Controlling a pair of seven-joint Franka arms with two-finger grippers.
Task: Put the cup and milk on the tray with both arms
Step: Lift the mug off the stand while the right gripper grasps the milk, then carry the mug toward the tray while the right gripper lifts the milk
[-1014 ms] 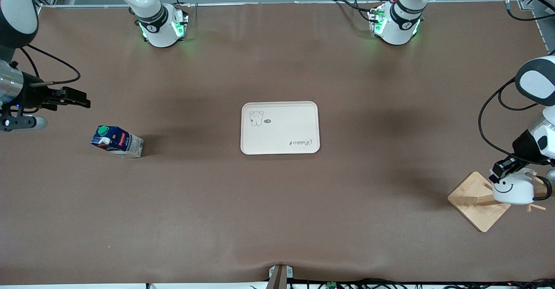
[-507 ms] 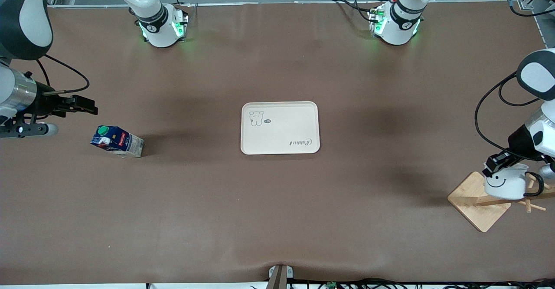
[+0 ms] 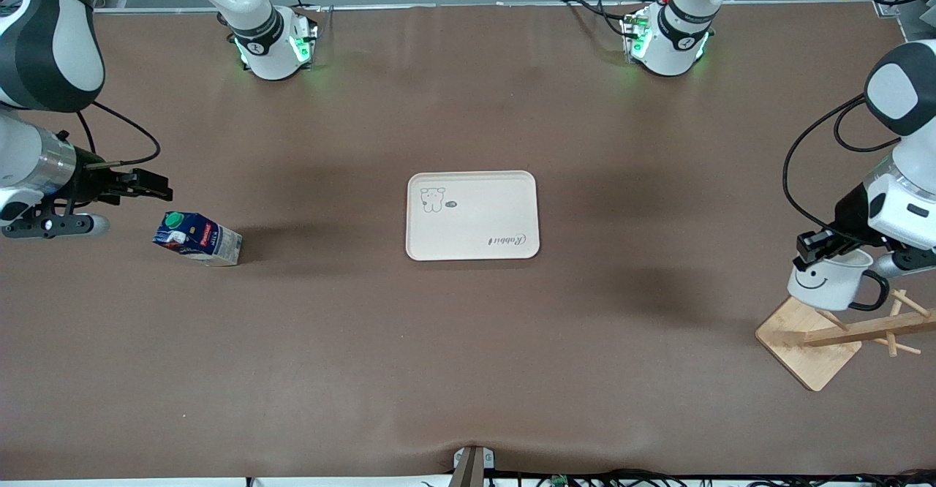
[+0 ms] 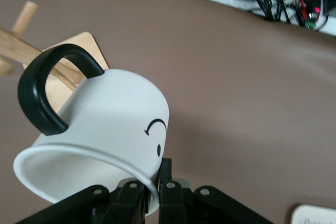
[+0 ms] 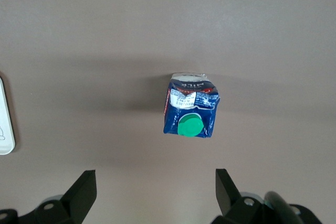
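Clamped on the rim of the cup (image 3: 828, 282), my left gripper (image 3: 817, 247) pinches the thin enamel wall between its two fingers (image 4: 170, 195); the left wrist view shows the rim caught right there, with the mug's mouth tipped toward the camera and the black loop handle (image 4: 44, 93) swung out to one side. I see the cup up in the air over the edge of the wooden rack (image 3: 826, 337), clear of its pegs, its smiley face turned toward the front camera.

Over at the right arm's end of the table, my right gripper (image 3: 150, 186) hangs with its jaws spread wide and nothing between them. From the right wrist view both fingers (image 5: 81, 192) stand well apart, and the milk (image 5: 190, 105) sits on the tabletop under the gap between them. The carton's green cap (image 3: 174, 219) faces up.

Taking the tray (image 3: 472, 215) as my landmark: it lies flat in the middle of the table with nothing on it. The milk stands well apart from it toward the right arm's end, and the rack and the held cup are well apart from it toward the left arm's end, the rack a little nearer the front camera than the tray.
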